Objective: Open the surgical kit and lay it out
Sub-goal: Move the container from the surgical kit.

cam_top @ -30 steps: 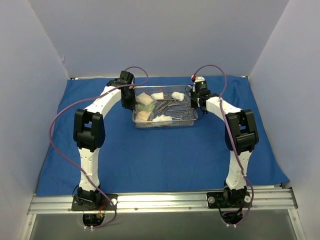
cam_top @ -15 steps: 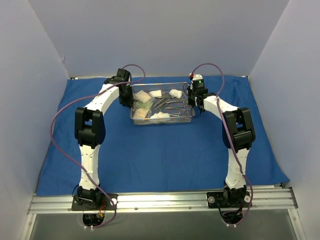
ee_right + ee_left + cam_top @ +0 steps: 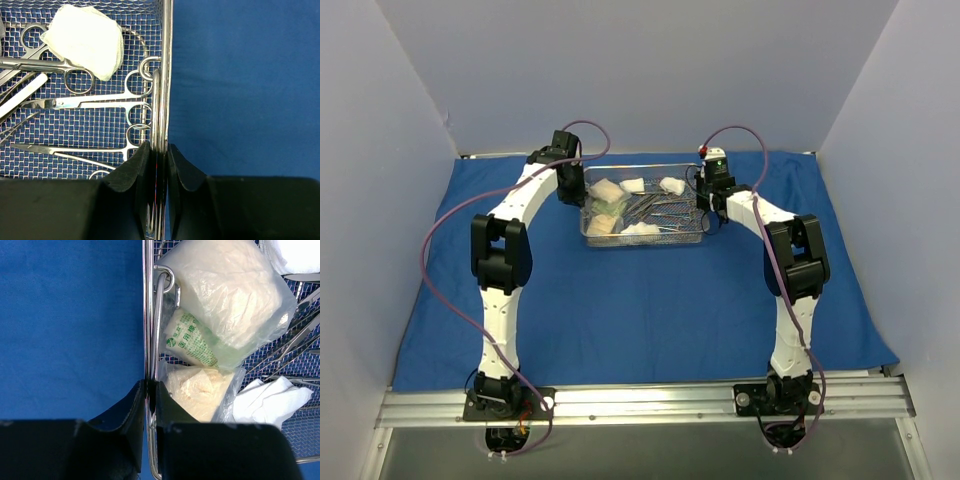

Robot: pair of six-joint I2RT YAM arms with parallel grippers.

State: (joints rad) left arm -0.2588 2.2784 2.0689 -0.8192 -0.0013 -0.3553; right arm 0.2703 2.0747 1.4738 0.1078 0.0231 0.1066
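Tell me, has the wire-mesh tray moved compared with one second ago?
Yes. In the top view, the wire-mesh tray has moved toward the back wall and a little to the left.

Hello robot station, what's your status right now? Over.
Left gripper shut on rectangular steel wire-mesh tray, left rim. Right gripper shut on right rim. Steel instruments, white gauze inside; blue cloth beneath. Nothing blocking.
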